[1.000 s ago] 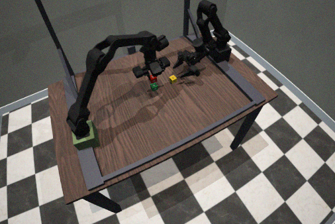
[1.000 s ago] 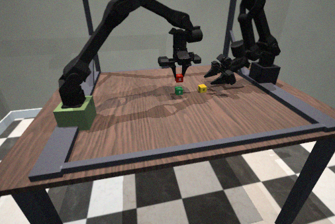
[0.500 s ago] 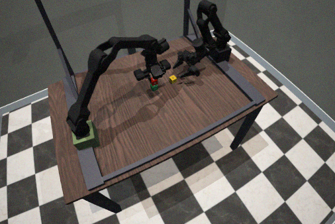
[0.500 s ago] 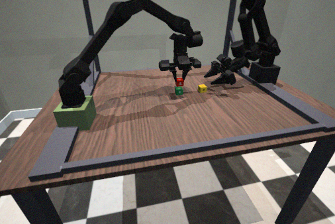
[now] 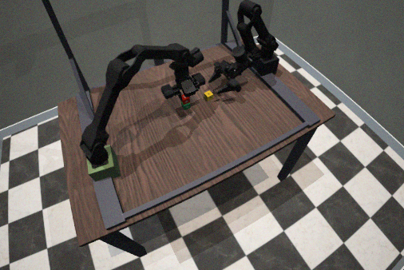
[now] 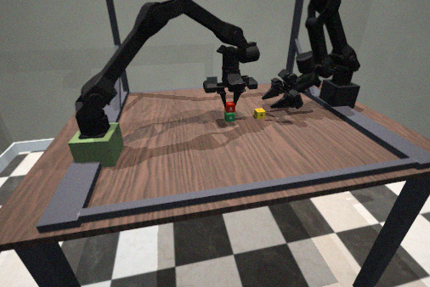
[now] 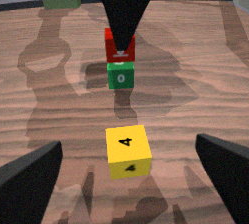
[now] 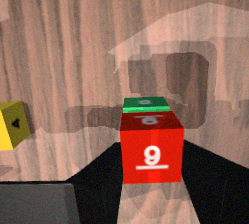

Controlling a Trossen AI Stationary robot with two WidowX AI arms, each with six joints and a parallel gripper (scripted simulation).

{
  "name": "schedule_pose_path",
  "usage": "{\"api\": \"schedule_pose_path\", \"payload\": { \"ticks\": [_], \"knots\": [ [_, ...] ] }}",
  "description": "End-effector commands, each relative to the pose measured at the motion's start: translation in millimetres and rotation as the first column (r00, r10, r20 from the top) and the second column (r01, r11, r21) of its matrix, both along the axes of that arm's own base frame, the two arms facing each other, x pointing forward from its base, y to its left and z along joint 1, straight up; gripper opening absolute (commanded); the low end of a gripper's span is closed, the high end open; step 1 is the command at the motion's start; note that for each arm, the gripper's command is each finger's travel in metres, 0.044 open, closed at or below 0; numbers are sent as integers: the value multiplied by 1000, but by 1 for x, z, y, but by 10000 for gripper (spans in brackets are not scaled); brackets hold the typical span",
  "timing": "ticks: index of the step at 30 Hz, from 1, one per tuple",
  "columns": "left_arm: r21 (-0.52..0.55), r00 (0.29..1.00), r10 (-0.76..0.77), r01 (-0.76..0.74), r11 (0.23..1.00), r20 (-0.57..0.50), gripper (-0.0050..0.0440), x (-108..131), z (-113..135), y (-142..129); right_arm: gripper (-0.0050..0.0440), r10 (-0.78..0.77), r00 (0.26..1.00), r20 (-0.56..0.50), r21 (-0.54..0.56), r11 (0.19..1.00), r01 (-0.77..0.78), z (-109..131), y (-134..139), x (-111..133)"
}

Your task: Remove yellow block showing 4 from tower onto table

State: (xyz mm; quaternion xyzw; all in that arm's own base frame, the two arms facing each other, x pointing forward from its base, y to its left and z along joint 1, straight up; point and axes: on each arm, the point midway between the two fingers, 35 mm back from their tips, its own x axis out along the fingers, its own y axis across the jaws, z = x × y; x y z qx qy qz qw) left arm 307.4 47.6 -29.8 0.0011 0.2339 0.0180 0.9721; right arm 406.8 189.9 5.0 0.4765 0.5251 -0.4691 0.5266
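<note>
Wood-grained table [image 5: 160, 161] [image 6: 191, 167] [image 7: 180, 120] [image 8: 60, 50] beneath; over the green block [image 5: 186, 105] [image 6: 229, 116] [image 7: 121, 76] [image 8: 146, 104], the right gripper [image 5: 185, 97] [image 6: 230, 104] [image 7: 120, 43] [image 8: 149, 148] pinches the red block [image 5: 185, 99] [image 6: 230, 107] [image 7: 113, 48] [image 8: 152, 155]; off-centre release could tip it. The left gripper [image 5: 214, 87] [image 6: 268, 102] [image 7: 129, 144] is spread, off to one side.

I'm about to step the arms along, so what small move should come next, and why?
Probably ease the right hand slightly down, then check contact before releasing. It grips the red block, which looks roughly lined up over the green block; whether they touch is hard to tell.
</note>
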Motion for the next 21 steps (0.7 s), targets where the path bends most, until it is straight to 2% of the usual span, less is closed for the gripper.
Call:
{"api": "schedule_pose_path", "payload": {
  "ticks": [1,18,19,21],
  "knots": [
    [5,1000,-2,2,1000,21,400,2,7,1,-50,-2,1000,19,7,1000,1,4,1,0],
    [5,1000,-2,2,1000,21,400,2,7,1,-50,-2,1000,19,6,1000,1,-9,-2,1],
    [5,1000,-2,2,1000,21,400,2,7,1,24,0,999,39,18,1000,0,3,2,4],
    [5,1000,-2,2,1000,21,400,2,7,1,72,0,999,39,18,1000,0,3,2,4]
  ]
}}
